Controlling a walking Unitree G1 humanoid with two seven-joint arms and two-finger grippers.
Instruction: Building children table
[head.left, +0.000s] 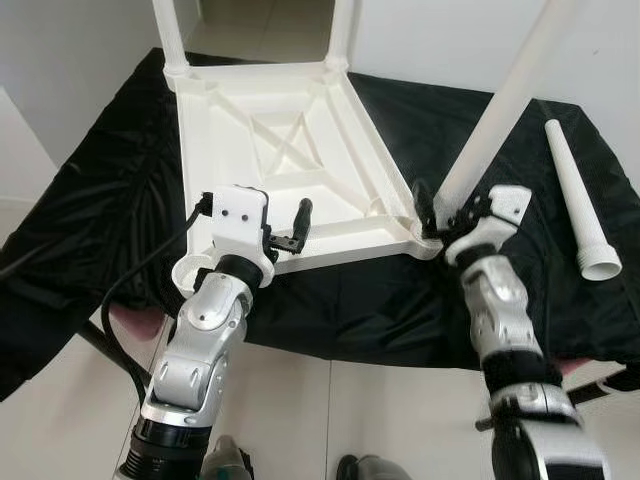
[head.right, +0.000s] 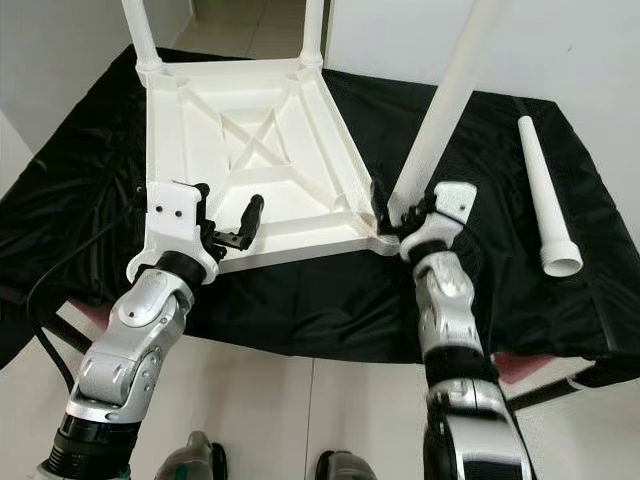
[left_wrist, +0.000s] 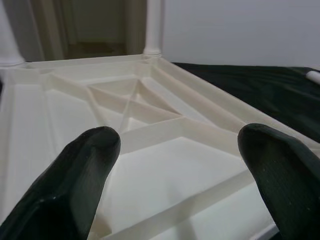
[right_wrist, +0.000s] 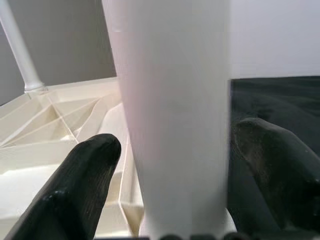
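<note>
Lying upside down on the black cloth (head.left: 90, 190), ribbed underside up: the white tabletop (head.left: 285, 150), two legs (head.left: 168, 35) standing in its far corners. Open around a third leg (head.left: 500, 105) just above the near right corner socket, fingers on either side of it: the right gripper (head.left: 430, 215). Hovering over the near left edge of the tabletop, fingers spread apart and holding nothing: the left gripper (head.left: 290, 230). Resting loose near the cloth's right edge: the fourth leg (head.left: 578, 200).
</note>
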